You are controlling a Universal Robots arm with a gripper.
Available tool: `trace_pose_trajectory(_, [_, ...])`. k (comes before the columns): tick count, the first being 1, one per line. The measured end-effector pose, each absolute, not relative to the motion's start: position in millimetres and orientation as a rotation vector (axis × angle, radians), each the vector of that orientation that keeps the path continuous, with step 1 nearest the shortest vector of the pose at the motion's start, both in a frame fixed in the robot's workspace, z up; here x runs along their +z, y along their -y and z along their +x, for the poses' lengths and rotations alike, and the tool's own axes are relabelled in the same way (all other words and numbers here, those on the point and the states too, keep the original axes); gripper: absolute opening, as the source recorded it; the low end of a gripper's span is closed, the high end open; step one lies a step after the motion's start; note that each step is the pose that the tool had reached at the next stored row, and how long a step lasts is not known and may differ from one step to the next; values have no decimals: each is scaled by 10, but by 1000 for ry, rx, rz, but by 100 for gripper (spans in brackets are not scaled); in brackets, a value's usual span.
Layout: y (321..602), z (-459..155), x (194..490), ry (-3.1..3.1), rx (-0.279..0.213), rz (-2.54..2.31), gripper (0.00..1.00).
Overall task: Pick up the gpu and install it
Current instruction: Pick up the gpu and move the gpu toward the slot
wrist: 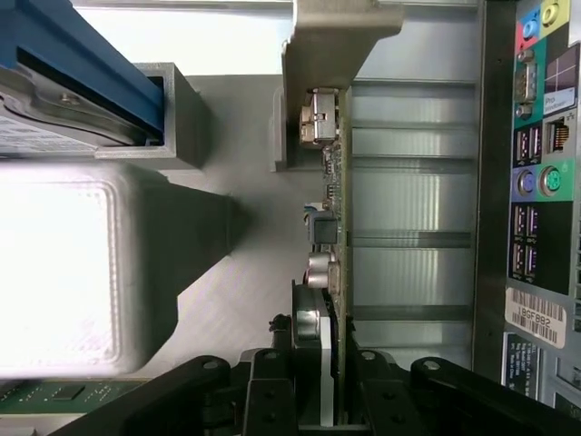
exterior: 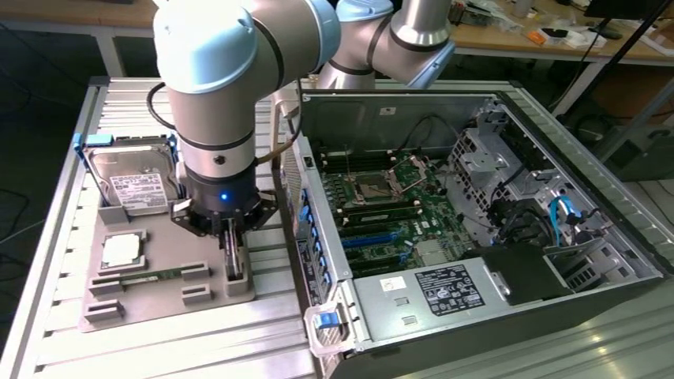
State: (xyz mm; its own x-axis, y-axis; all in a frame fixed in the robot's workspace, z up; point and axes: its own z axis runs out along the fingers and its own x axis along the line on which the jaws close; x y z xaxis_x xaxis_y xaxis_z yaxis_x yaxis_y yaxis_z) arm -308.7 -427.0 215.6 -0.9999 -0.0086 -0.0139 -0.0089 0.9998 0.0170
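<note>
Now, at the exterior view's left, the drive is standing upright at the back of the tray, with a chip lying in front of it. Going right, the gpu is standing on its long edge in a holder at the tray's right side, just beside the case. The hand is reaching down over it from above. In the wrist view the fingers are sitting nearly closed, one on each face of the card, and they seem to be gripping it near one end. The card is not lifted yet, as its lower edge is resting in the holder.

I am judging the card to be light and stiff, but fragile. Small parts are sticking out from one face, so the best hold is on bare board, and not too hard. Such a thin board may be slipping or twisting if the grip is off centre.

For room, the post of the holder is enclosing the other end of the card, so straight up is looking like the only free way. At the right, the case wall is standing very near the tray. Inside the case, the board is lying open from above, with cables hanging near its right side.
</note>
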Motion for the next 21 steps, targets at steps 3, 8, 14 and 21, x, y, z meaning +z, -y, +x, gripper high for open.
trace_pose_trajectory(3, [4270,-3087,2225,-3128,27,-14,29])
trace_pose_trajectory(8, [4270,-3087,2343,-3128,27,-14,29])
trace_pose_trajectory(14, [4270,-3088,2500,-3128,27,-14,29])
trace_pose_trajectory(21, [4270,-3087,2699,-3128,27,-14,29])
